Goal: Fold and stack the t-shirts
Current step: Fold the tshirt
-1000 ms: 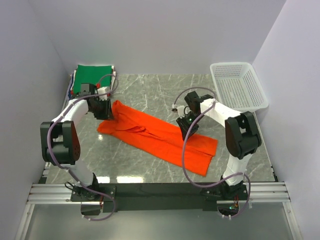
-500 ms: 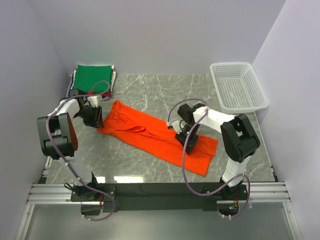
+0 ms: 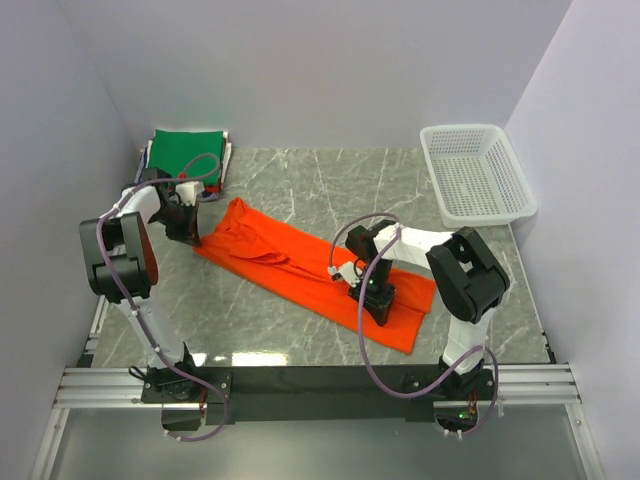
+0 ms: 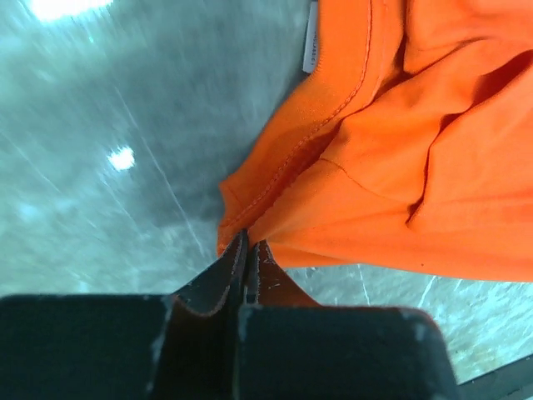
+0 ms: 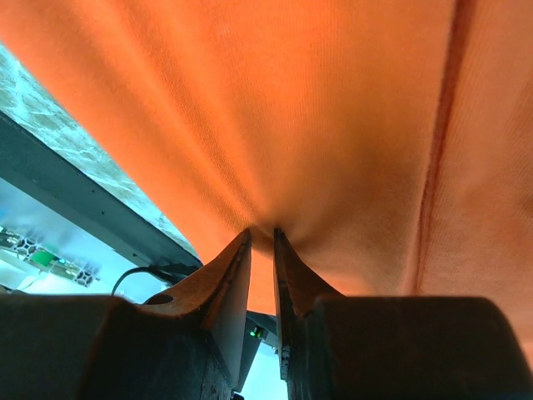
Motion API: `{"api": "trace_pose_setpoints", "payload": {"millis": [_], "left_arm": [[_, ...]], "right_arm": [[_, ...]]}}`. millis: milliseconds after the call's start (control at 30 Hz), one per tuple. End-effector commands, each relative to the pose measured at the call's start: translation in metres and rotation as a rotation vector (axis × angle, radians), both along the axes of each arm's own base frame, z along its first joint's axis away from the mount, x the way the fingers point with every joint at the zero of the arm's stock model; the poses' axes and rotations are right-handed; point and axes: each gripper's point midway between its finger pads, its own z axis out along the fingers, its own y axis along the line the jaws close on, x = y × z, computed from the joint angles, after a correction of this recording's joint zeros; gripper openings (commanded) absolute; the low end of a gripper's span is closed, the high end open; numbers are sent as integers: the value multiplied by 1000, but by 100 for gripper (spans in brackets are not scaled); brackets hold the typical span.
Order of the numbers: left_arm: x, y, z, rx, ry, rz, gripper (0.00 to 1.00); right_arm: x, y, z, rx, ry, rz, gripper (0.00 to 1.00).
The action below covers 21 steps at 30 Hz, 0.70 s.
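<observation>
The orange t-shirt (image 3: 300,262) lies diagonally across the table (image 3: 300,180) as a long, narrow strip. The left gripper (image 4: 247,250) is closed tight on an edge of the cloth at the strip's far-left end. The right gripper (image 5: 261,237) is nearly closed, with its fingertips pressed on the cloth towards the near-right end. The step in hand is judged to be a fold. Next, one end is to be lifted and laid evenly over the other, before stacking on the green t-shirt (image 3: 185,150).
</observation>
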Motion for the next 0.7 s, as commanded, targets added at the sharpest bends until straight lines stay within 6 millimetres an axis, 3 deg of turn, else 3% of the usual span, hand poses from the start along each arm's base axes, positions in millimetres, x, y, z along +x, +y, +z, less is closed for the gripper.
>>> {"api": "trace_pose_setpoints", "payload": {"millis": [0,133,267,300,367,467,667], "left_arm": [[24,11,14,41,-66,-22,1],[20,2,25,-5,-68,-35,25],[19,-13,56,-55,-153,-14,38],[18,-18,63,-76,-158,0,49],[19,-29,77,-90,-186,14,50],[23,-46,87,-107,-219,55,49],[22,-73,65,-63,-164,140,39]], "right_arm": [[-3,-9,-10,-42,6,45,25],[-2,11,12,71,9,50,27],[3,46,64,300,-10,55,31],[6,50,73,333,-24,51,31],[18,54,92,378,-61,20,32],[44,50,101,392,-111,-68,31],[92,27,102,358,-205,-237,30]]}}
